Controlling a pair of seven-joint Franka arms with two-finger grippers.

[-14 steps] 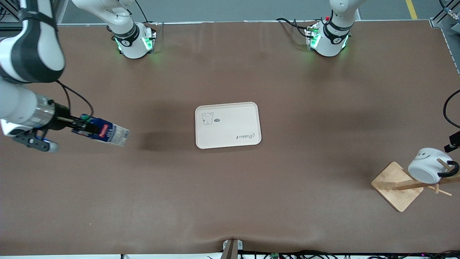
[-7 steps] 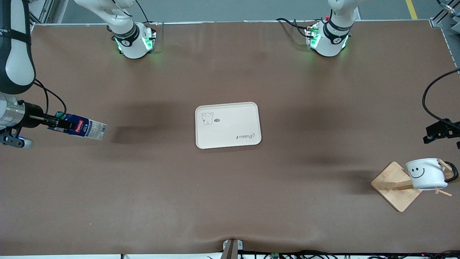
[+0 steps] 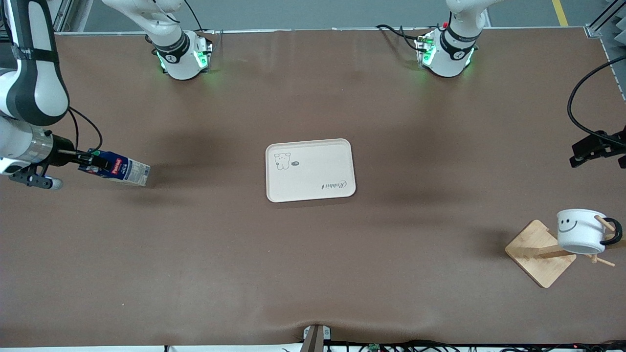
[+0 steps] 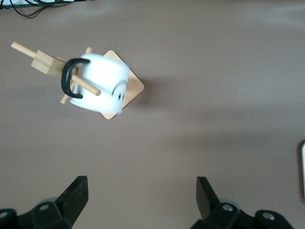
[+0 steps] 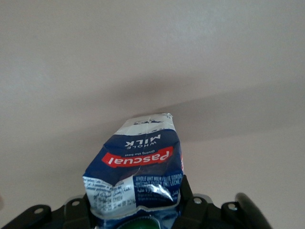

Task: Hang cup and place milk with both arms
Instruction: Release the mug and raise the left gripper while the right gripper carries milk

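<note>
The white smiley cup (image 3: 580, 231) hangs by its black handle on a peg of the wooden rack (image 3: 540, 253) at the left arm's end of the table; it also shows in the left wrist view (image 4: 99, 85). My left gripper (image 3: 594, 149) is open and empty, up in the air, apart from the cup; its fingertips (image 4: 76, 193) stand wide. My right gripper (image 3: 88, 161) is shut on the cap end of the dark blue milk carton (image 3: 117, 168), holding it tilted on its side above the table at the right arm's end. The crumpled carton (image 5: 138, 167) fills the lower middle of the right wrist view.
A cream tray (image 3: 309, 169) with a bear drawing lies in the middle of the table. The arm bases (image 3: 181, 56) stand along the table's edge farthest from the front camera. A black cable (image 3: 579, 105) loops by the left gripper.
The right gripper first drew the milk away from the tray, then shifted it slightly back and lowered it. The left gripper rose away from the cup, which swung and settled on its peg.
</note>
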